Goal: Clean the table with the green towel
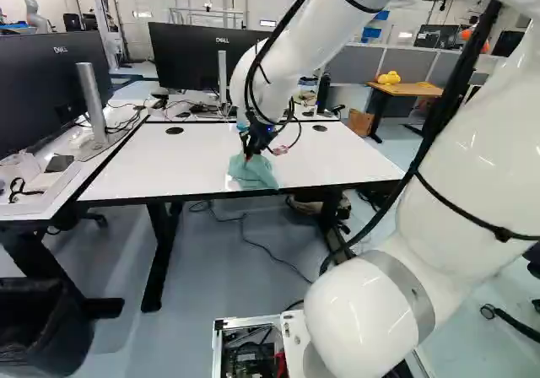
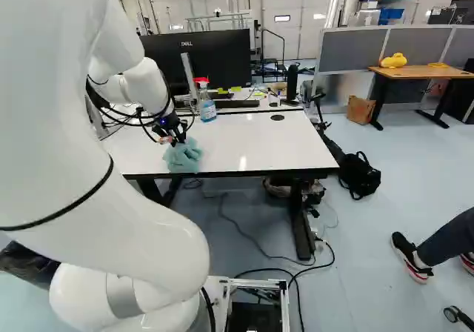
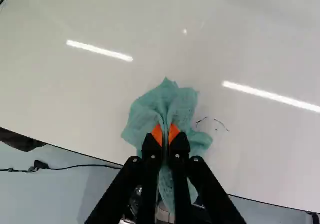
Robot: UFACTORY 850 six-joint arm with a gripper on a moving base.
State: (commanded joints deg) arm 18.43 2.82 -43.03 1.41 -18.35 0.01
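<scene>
In the right base view, L to R: our black two-fingered hand w/ orange pads (image 2: pixel 173 139) has the crumpled green cloth towel (image 2: pixel 184 156) pinched, nr the front edge of the white rect. bench (image 2: pixel 255 145); blue-liquid spray btl w/ red trigger (image 2: pixel 207 108) stands behind.

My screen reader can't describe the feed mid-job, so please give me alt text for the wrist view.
A black two-finger gripper with orange pads pinches a crumpled, pale green cloth towel on a glossy white tabletop, near its edge. Thin dark marks show on the tabletop beside the towel; past the edge, a black cable crosses the grey floor.
</scene>
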